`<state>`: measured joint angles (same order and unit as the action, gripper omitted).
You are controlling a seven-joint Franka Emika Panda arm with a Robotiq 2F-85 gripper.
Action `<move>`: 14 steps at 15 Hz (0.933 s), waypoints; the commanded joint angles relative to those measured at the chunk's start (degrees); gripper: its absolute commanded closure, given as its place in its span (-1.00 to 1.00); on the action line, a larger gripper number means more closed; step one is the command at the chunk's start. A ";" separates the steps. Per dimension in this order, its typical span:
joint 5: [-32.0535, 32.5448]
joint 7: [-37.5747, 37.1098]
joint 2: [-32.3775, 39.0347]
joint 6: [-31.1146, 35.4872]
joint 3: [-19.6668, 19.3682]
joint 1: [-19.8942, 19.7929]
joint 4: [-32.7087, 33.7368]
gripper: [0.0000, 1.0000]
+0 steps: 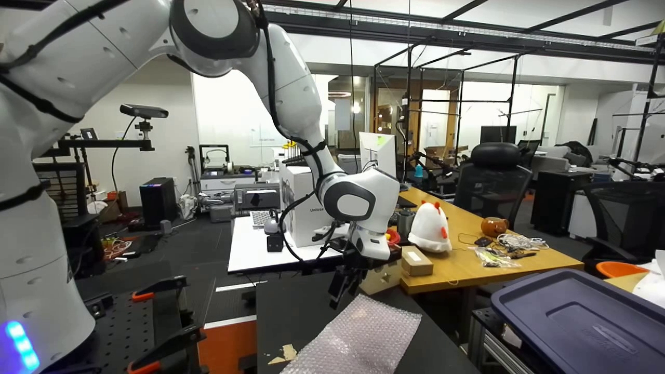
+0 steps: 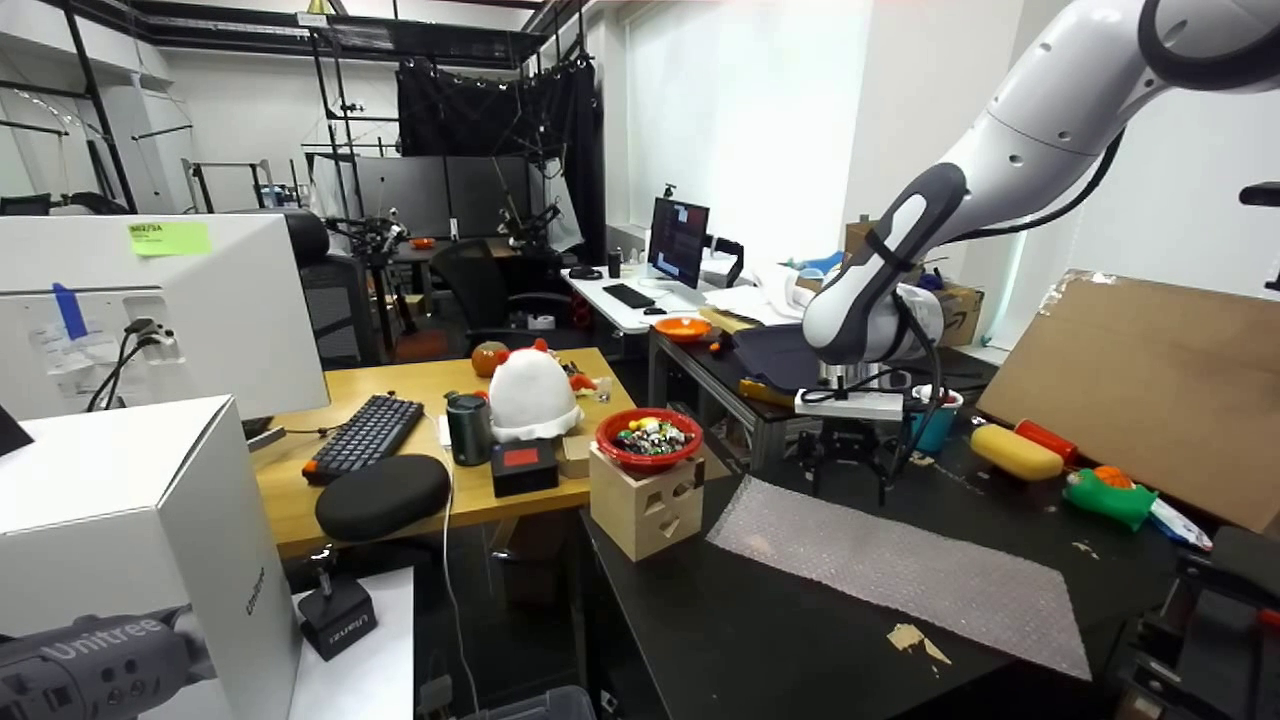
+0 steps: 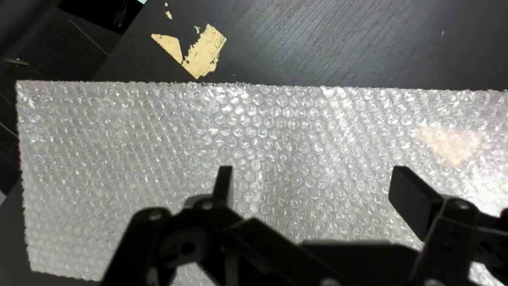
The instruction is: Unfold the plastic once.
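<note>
Bubble-wrap plastic is lying across a dark table, the gripper is hovering above, gaping wide, holding nothing.

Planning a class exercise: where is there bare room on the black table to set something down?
Bare tabletop lies between the wooden cube, bubble wrap, tan scraps and its own edge; a flecked patch separates the wrap from the green item. Crowded along the cardboard: yellow item, red item and that green one.

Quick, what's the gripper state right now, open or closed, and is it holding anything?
Gripper: open, jaws well apart, holding nothing; the plastic lies ungrasped below.
</note>
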<state>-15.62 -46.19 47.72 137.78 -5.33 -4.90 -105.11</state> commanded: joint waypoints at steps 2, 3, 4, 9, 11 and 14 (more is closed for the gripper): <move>-0.58 -0.08 1.51 -1.05 -1.17 1.03 1.83 -1.00; -0.48 -0.60 2.15 -0.46 -1.63 1.22 2.13 -1.00; -0.51 -1.46 3.00 0.22 -2.24 1.35 2.53 -1.00; -1.21 -1.38 7.48 3.83 -3.66 0.50 4.37 -1.00; -1.97 -0.62 9.20 6.59 -3.47 -0.15 4.91 -1.00; -1.78 1.51 11.55 12.12 -3.25 -0.76 4.99 -1.00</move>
<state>-16.56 -46.51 57.14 146.10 -8.78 -5.06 -101.24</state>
